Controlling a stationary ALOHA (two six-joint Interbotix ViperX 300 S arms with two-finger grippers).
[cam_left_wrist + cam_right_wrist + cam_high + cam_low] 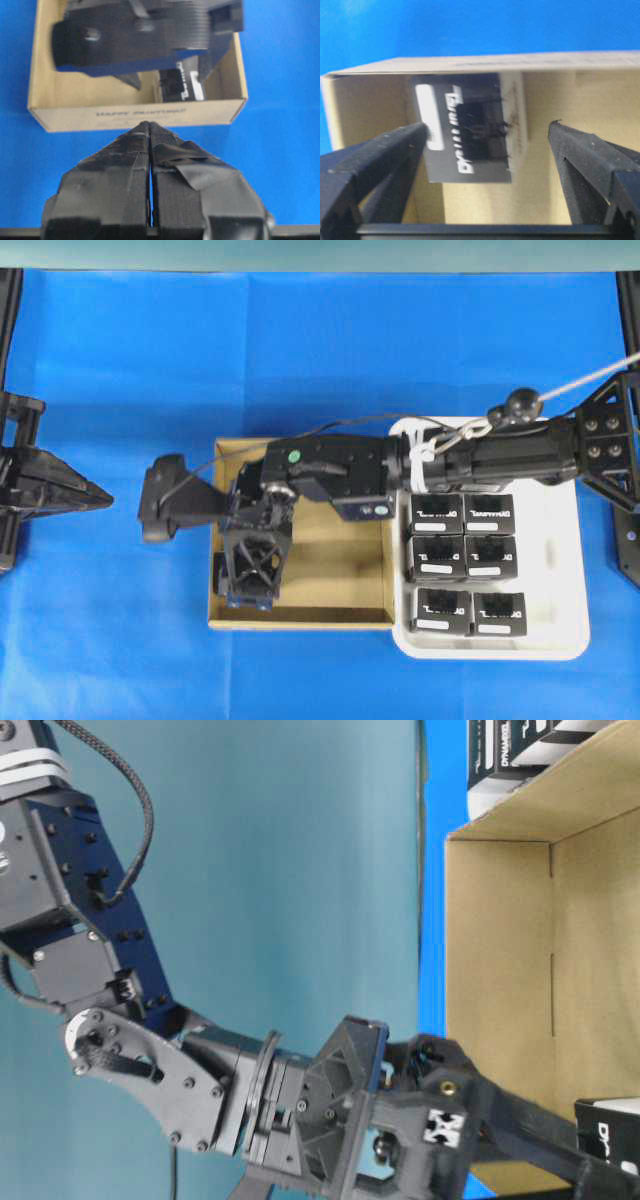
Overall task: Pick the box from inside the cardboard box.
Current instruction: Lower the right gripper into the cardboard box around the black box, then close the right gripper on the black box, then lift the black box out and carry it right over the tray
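While the right arm reaches all the way across from the right edge of the overhead view, I've got its pincer, the right gripper [250, 570], hanging down inside the cardboard box [340, 616] at its lower-left corner. The jaws are spread wide with nothing between them that's actually clamped. On the right wrist cam the box [465, 130] sits in the upper-left part of the frame, tucked against the cardboard box [600, 95] wall near a corner; the lower-left finger [380, 155] overlaps its white-label edge in the picture and the lower-right finger [585, 160] is well apart from it. Can't tell from that angle whether the left one is touching or just in front.

On the table-level view the right gripper [500, 1130] is low in the frame, and a bit of the box [612, 1125] peeks in at the lower right corner.

The left gripper [150, 140] is squeezed closed on nothing, pointing at the cardboard box [135, 116] from outside, over the blue cloth [280, 165]. In the overhead view it's parked at the far left edge [100, 498].

Right of the cardboard box, touching it, is a white tray [575, 640] with eight matching black cartons [465, 555] in two columns.
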